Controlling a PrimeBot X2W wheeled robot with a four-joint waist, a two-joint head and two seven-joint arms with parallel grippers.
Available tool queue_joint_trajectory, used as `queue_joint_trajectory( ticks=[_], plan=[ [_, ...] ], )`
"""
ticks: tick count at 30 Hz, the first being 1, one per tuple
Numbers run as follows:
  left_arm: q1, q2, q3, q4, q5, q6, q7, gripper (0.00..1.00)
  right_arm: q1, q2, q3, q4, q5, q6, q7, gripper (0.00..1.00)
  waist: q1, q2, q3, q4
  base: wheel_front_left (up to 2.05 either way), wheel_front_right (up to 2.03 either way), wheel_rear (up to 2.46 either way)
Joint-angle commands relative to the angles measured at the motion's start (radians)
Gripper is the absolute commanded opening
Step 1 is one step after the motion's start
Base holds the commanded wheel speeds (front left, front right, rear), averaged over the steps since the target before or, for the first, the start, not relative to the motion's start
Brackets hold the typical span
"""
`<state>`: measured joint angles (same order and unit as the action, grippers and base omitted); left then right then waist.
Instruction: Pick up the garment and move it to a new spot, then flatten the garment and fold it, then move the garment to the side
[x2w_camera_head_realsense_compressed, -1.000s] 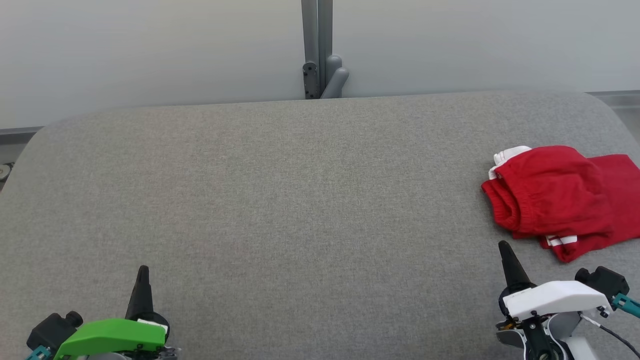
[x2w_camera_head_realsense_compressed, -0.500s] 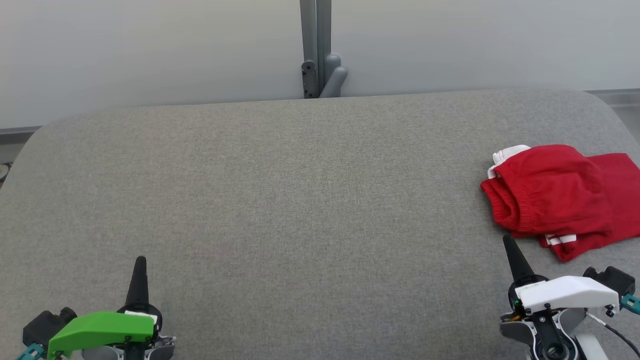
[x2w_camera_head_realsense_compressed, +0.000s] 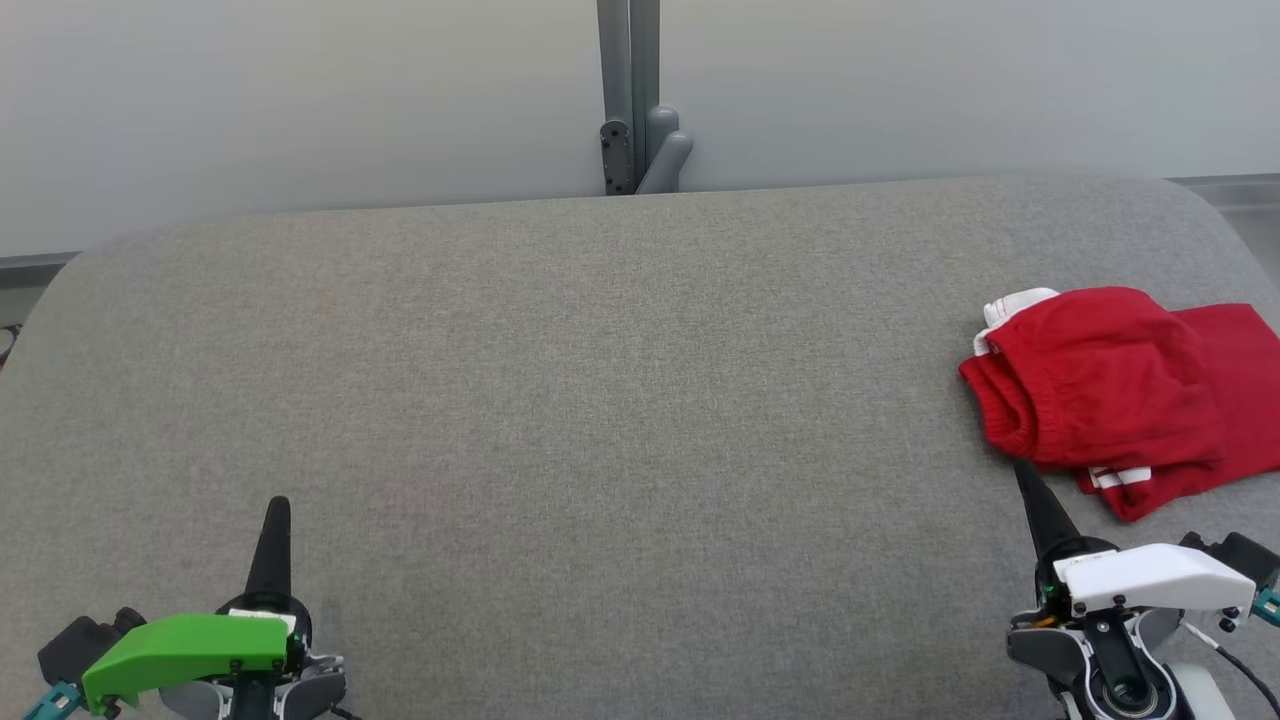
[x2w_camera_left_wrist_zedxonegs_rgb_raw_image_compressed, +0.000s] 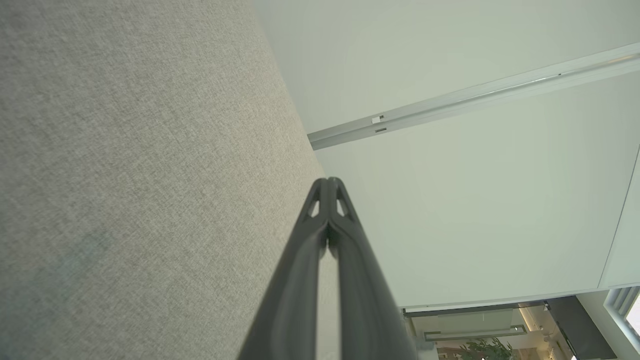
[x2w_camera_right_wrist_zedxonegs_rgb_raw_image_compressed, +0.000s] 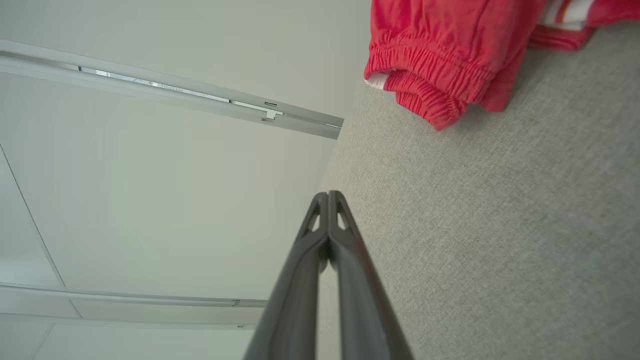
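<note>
Left fingers (x2w_camera_head_realsense_compressed: 273, 550) are sitting at 7 o'clock in the head view, pressed fully together, gripping nothing, tip pointing to 12. The grey cloth tabletop (x2w_camera_head_realsense_compressed: 600, 400) is stretching across the middle. Right fingers (x2w_camera_head_realsense_compressed: 1040, 515) are sitting at 5 o'clock, likewise pressed together and carrying nothing, tip hanging just short of the garment (x2w_camera_head_realsense_compressed: 1100, 380) and apart from it.

The garment, red with white trim, is lying as a compact folded bundle at 3 o'clock by the tabletop's right edge, partly running out of frame. Judgement: the fold is looking done and the bundle parked aside, so both arms are resting low and clear of it.

The wrist views are adding detail. The left one is showing the fingers meeting along their length. The right one is showing a gathered elastic hem at 1 o'clock, with grey cloth lying between tip and fabric. The head view is giving the whole layout at once.
</note>
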<state>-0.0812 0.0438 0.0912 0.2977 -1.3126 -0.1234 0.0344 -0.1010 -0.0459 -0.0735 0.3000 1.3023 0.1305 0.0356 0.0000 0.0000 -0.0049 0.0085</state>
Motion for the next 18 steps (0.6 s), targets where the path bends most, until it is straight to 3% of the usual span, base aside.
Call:
queue_joint_trajectory(
  ticks=[1,18],
  plan=[
    [-0.021,0.008,0.004,-0.011,-0.028,-0.006,0.007,0.00,-0.016,-0.005,-0.006,-0.014,0.031,0.000,0.010,0.00,0.0000,0.0000,0.000,0.000,0.00,0.00,0.00],
    [-0.035,0.009,0.013,-0.027,-0.163,-0.009,0.043,0.00,-0.018,-0.006,-0.027,-0.032,0.166,0.000,0.046,0.00,0.0000,0.0000,0.003,-0.004,0.00,0.00,0.00]
  ],
)
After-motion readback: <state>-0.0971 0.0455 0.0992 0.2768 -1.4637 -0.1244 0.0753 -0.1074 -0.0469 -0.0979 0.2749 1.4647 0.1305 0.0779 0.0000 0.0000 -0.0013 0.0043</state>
